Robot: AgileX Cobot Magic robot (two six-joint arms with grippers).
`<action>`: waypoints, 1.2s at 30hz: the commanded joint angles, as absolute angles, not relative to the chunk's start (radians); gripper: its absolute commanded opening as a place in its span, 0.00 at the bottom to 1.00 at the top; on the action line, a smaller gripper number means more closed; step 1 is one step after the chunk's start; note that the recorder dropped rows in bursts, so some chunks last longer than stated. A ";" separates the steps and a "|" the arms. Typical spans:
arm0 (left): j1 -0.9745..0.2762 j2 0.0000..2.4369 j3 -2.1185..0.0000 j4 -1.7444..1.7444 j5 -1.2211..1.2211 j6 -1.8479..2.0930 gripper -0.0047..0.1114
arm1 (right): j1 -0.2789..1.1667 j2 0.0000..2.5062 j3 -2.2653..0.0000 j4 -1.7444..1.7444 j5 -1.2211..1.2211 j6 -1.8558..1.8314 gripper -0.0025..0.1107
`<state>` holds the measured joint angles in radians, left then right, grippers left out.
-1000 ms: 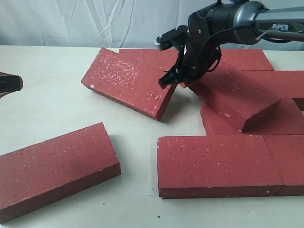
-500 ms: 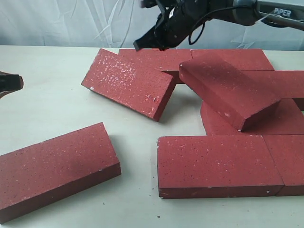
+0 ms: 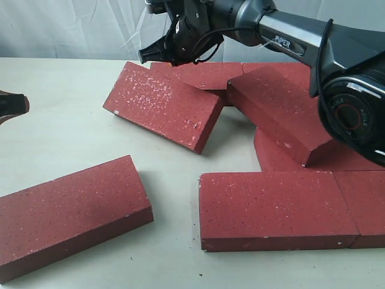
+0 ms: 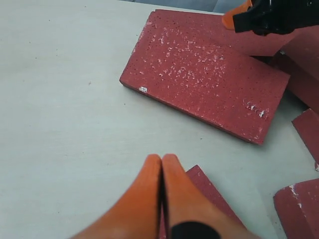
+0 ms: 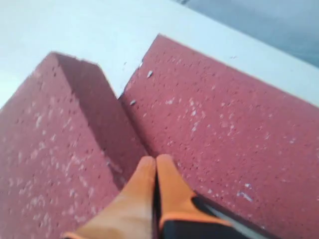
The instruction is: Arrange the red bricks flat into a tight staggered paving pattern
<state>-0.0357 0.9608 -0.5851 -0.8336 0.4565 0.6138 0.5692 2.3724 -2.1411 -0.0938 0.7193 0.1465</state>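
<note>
The right pincer [image 3: 144, 56] has its orange fingers [image 5: 142, 184] pressed together, holding nothing. It sits over the seam where the skewed brick [image 3: 162, 105] meets the back brick [image 3: 198, 75]; whether it touches them I cannot tell. The left pincer [image 4: 160, 162] is likewise closed and empty, above bare counter [image 3: 66, 90] at the left edge, apart from the bricks. A tilted brick [image 3: 289, 114] lies across others on the right. The front brick [image 3: 277, 208] lies flat, butting end to end against the corner brick [image 3: 367, 205]. The lone brick [image 3: 66, 214] lies angled at near left.
</note>
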 commanded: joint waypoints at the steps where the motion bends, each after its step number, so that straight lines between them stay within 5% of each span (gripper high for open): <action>1: -0.033 0.954 -0.578 -0.849 0.444 0.613 0.04 | 0.584 2.394 -2.147 -0.227 0.679 0.309 0.01; 14: -0.033 0.954 -0.578 -0.849 0.444 0.613 0.04 | 0.641 2.430 -2.147 -0.201 0.733 0.245 0.01; 23: -0.033 0.954 -0.578 -0.817 0.448 0.613 0.04 | 0.648 2.269 -2.136 -0.269 1.030 0.163 0.01; 36: -0.033 1.148 -0.758 -0.768 0.536 0.613 0.04 | 0.610 1.705 -1.380 0.099 0.942 -0.339 0.01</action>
